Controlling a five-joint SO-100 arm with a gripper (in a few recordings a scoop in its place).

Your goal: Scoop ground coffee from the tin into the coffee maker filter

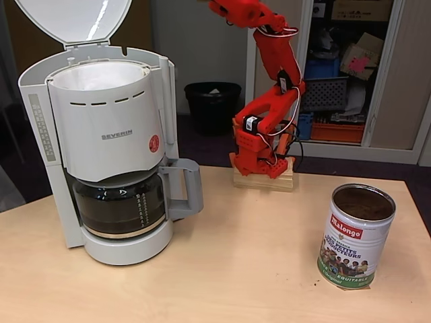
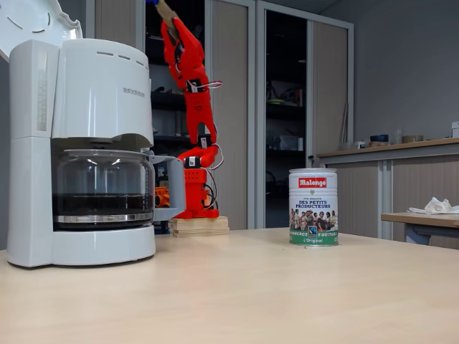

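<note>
Claw state: can't tell. Your red arm (image 1: 269,101) is raised high and its tip runs out of the top edge in both fixed views; all you get is a tan bit next to something blue at the very top (image 2: 163,8), too cropped to say whether the fingers are wide, narrow or holding anything.

Arm base sits on a small wooden block (image 1: 264,179) at the far edge of the desk (image 1: 256,269), roughly mid-width.

Malongo tin (image 1: 355,235) stands upright near the right edge of the desk, toward the front, well apart from the arm base. Lid is off; ground coffee (image 1: 363,203) fills it close to the rim. A few dark specks lie on the desk just beside the tin's foot.

Severin coffee maker (image 1: 108,145) is on the left side of the desk, well apart from the tin. Hinged lid (image 1: 74,20) is flipped up and back. You can see a white paper filter (image 1: 94,75) seated in the open top basket; whether any grounds are in it, can't tell from this angle. Glass carafe (image 2: 102,188) sits on the plate, grey handle (image 1: 185,188) pointing toward the arm base, dark liquid in its lower part.
</note>
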